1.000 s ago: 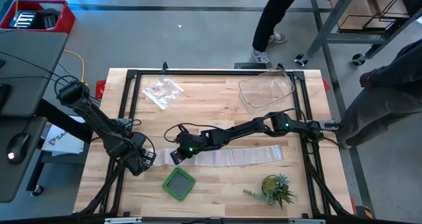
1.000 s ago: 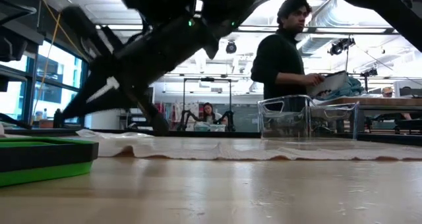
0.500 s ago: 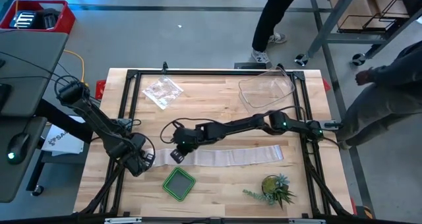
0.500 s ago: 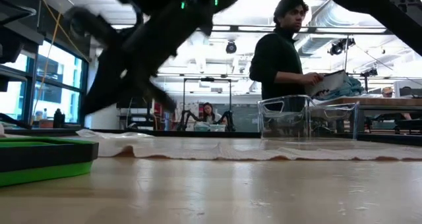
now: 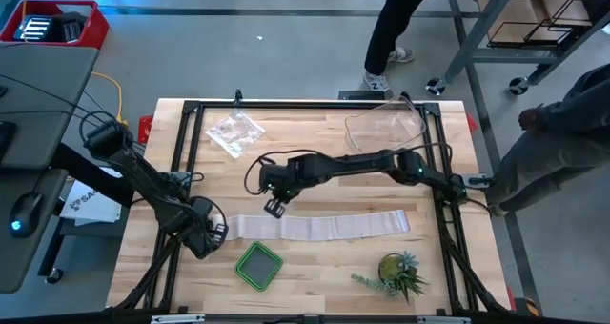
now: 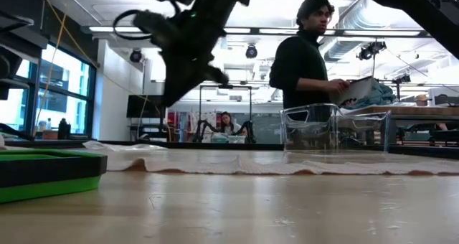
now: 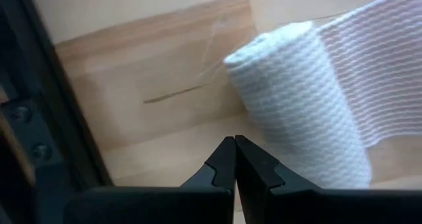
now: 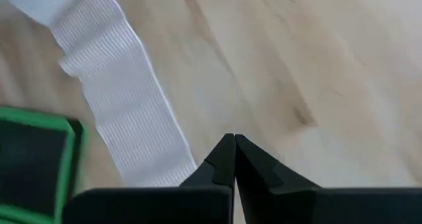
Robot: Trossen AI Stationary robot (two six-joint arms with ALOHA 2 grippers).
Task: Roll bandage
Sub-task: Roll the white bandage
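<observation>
Bandage (image 5: 319, 226) lies flat on table (image 5: 315, 152), long white strip, left end rolled up a bit. Left gripper (image 5: 215, 231) at that rolled end, pinched shut, holding nothing (roll sits just past its tips). Right gripper (image 5: 274, 208) up above bandage, near its left part, also shut, empty. Green tray (image 5: 258, 265) just beside bandage, at front.

Bandage (image 5: 319, 226) flat mid-table; tray (image 5: 258, 265) in front; tub (image 5: 383, 131) behind right; bag (image 5: 234, 131) behind left.
</observation>
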